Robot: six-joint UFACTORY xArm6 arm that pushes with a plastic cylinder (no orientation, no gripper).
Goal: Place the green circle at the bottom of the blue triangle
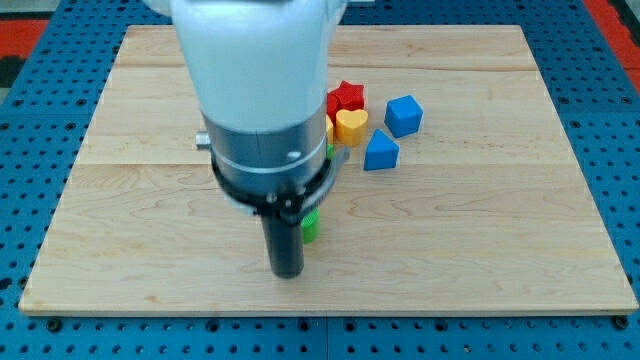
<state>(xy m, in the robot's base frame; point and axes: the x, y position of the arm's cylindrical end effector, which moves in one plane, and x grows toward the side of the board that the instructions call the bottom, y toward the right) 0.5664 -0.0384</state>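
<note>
The blue triangle [380, 152] lies right of the board's centre. A green block [311, 226] peeks out from behind the dark rod, lower and to the left of the triangle; its shape cannot be made out. The rod's lower end, my tip [288, 272], sits just below and left of that green block, close to it or touching. The arm's white and grey body hides the board above the rod.
A red star [347, 97], a yellow heart [351, 125] and a blue cube [404, 115] cluster above the blue triangle. A sliver of another green block [331, 152] shows at the arm's right edge. The wooden board [480, 240] lies on a blue perforated table.
</note>
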